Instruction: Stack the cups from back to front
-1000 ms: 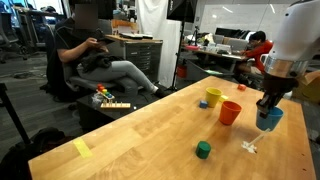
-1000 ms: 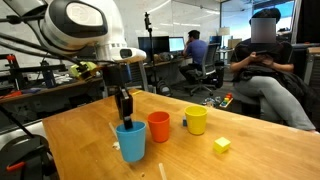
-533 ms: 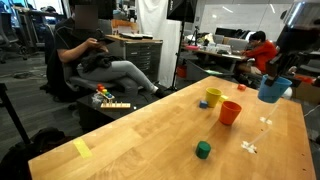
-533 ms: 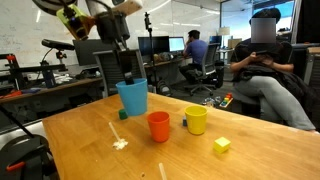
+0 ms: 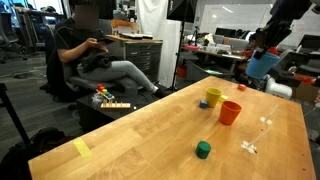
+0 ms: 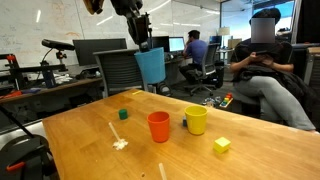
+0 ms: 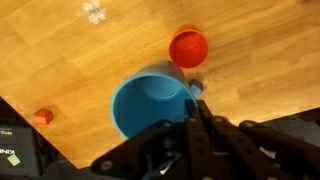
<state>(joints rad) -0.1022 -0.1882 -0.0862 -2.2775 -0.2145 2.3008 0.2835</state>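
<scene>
My gripper (image 5: 258,50) is shut on the rim of the blue cup (image 5: 263,66) and holds it high above the table; both also show in an exterior view, gripper (image 6: 143,42) and blue cup (image 6: 150,67). In the wrist view the blue cup (image 7: 150,101) hangs open side up right by my gripper (image 7: 192,98). The orange cup (image 5: 230,112) and the yellow cup (image 5: 213,97) stand upright side by side on the wooden table (image 5: 150,135). The orange cup (image 7: 188,47) lies below in the wrist view; the yellow cup is out of that view.
A small green cylinder (image 5: 203,150) and a yellow block (image 6: 221,145) lie on the table. White scraps (image 6: 120,143) lie near where the blue cup stood. A seated person (image 5: 95,55) and desks stand beyond the table.
My gripper has lifted the blue cup from the table to well above it, and it keeps rising. The orange and yellow cups have not moved.
</scene>
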